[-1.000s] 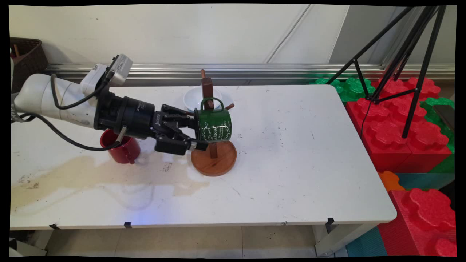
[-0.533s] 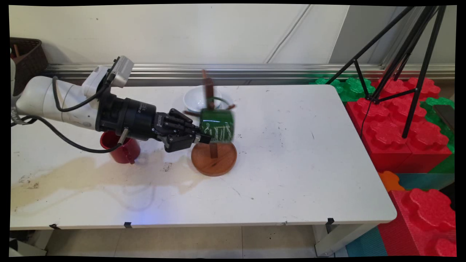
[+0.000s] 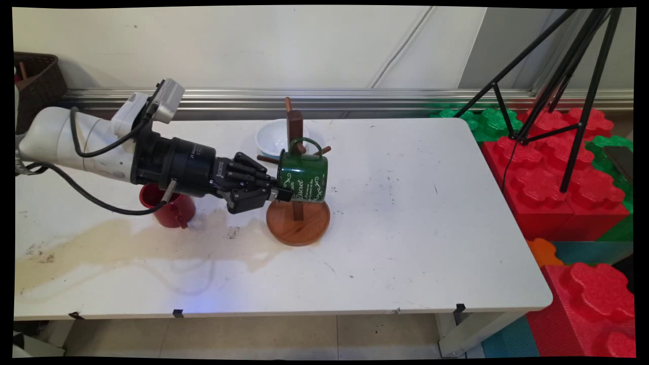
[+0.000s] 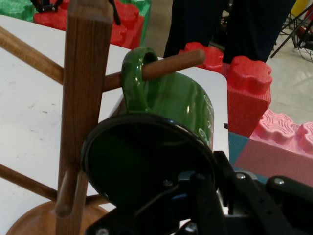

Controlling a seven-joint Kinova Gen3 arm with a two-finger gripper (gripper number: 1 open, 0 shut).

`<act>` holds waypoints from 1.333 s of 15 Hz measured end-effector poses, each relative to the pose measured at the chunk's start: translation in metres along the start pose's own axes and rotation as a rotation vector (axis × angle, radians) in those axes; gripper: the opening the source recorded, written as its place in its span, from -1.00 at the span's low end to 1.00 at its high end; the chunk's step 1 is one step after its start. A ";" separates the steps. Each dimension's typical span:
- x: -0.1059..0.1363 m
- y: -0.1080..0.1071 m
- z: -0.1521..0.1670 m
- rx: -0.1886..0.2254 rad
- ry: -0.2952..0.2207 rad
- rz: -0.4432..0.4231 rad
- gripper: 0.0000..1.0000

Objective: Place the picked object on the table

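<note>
The gripper (image 3: 278,192) pinches the green mug's (image 3: 303,176) rim. The mug's handle hangs over a peg (image 4: 168,65) of the wooden mug tree (image 3: 296,167).

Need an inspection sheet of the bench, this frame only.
Surface: white table, arm's brownish shadow near left.
Things: green mug hangs by its handle on a peg of the wooden mug tree.
Clutter: red mug, white bowl.
Tool: gripper pinches the green mug's rim.
Cables: black cable loops under the arm.
Surroundings: tripod, foam blocks, basket.
</note>
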 end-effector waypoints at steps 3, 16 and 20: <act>0.001 0.000 -0.002 0.000 -0.001 0.000 -1.00; 0.022 0.003 -0.021 -0.025 0.005 -0.008 -1.00; 0.025 0.009 -0.029 -0.052 -0.003 -0.015 -1.00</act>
